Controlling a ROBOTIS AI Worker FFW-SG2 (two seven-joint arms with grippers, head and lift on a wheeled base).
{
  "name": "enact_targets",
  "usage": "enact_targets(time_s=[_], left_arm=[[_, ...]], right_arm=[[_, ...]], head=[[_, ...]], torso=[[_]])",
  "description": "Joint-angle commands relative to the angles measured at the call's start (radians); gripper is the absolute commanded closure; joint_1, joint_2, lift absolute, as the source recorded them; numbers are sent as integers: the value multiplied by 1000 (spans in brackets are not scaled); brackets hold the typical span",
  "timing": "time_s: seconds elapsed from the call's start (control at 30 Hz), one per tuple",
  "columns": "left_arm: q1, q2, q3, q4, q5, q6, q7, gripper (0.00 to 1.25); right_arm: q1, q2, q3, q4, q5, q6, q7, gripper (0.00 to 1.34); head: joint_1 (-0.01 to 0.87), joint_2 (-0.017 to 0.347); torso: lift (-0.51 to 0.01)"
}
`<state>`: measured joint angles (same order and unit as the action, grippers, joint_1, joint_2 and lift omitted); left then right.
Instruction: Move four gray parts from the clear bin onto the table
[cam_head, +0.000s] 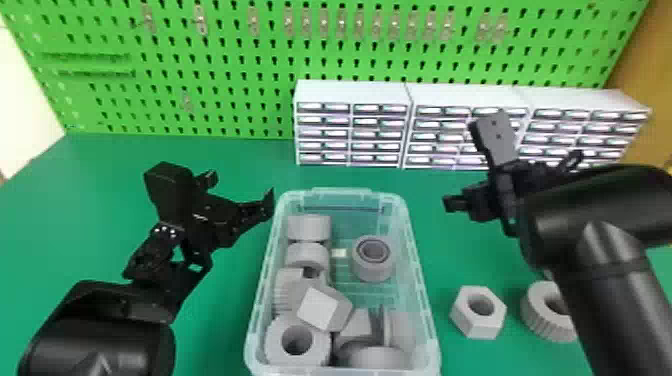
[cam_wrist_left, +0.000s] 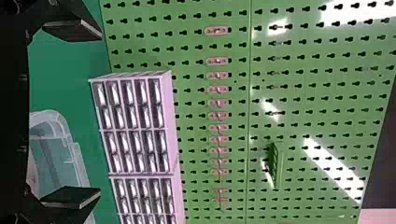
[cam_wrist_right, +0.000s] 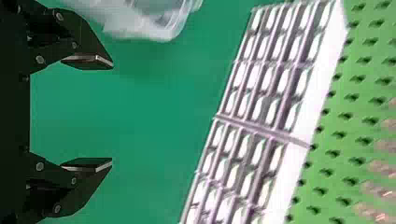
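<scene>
Two black arms extend over the green table (cam_head: 220, 330), one on each side of the clear bin (cam_head: 349, 193). At the near end of the bin, a round gray part with a hole (cam_head: 277, 346) is beside the left wall, and a low round gray part (cam_head: 377, 358) is to its right. Above these, a tilted gray block (cam_head: 318, 308) rests on the pile, in front of a ribbed gray part (cam_head: 288, 289).

Outside the bin, to its right, a hexagonal gray part (cam_head: 465, 315) rests on the table. A ribbed gray ring (cam_head: 536, 312) is farther right, partly covered by the right arm.

Farther along inside the bin, a gray ring with a hole (cam_head: 372, 270) sits apart toward the right wall. Two gray cylinders (cam_head: 309, 227) are lined up along the left wall.

The left gripper (cam_head: 239, 192) is positioned left of the bin, near its far-left corner; the left wrist view shows its fingers (cam_wrist_left: 74, 198) spread wide. The right gripper (cam_head: 514, 181) is positioned right of the bin, well apart from it; the right wrist view shows its fingers (cam_wrist_right: 88, 164) partly open.

Beyond the bin, white drawer cabinets (cam_head: 355, 92) stand in a row before a green pegboard (cam_head: 240, 60) fitted with metal clips (cam_head: 341, 22)
</scene>
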<state>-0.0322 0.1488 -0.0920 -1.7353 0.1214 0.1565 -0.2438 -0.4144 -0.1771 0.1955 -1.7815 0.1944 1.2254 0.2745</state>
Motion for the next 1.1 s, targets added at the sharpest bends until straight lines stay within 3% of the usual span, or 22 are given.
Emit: enact_targets(time_s=[0.0, 0.5, 1.07], left_arm=[[2, 0, 1, 0, 0, 0, 0, 113], [2, 0, 0, 0, -2, 0, 0, 113], [0, 0, -6, 2, -11, 9, 0, 113]], right_arm=[[-17, 2, 71, -59, -1, 55, 0, 516], [-30, 41, 162, -133, -27, 198, 0, 516], [-18, 65, 191, -84, -150, 272, 0, 516]], head=[[678, 34], [678, 34], [678, 34]], torso=[[-50], [-50], [-50]])
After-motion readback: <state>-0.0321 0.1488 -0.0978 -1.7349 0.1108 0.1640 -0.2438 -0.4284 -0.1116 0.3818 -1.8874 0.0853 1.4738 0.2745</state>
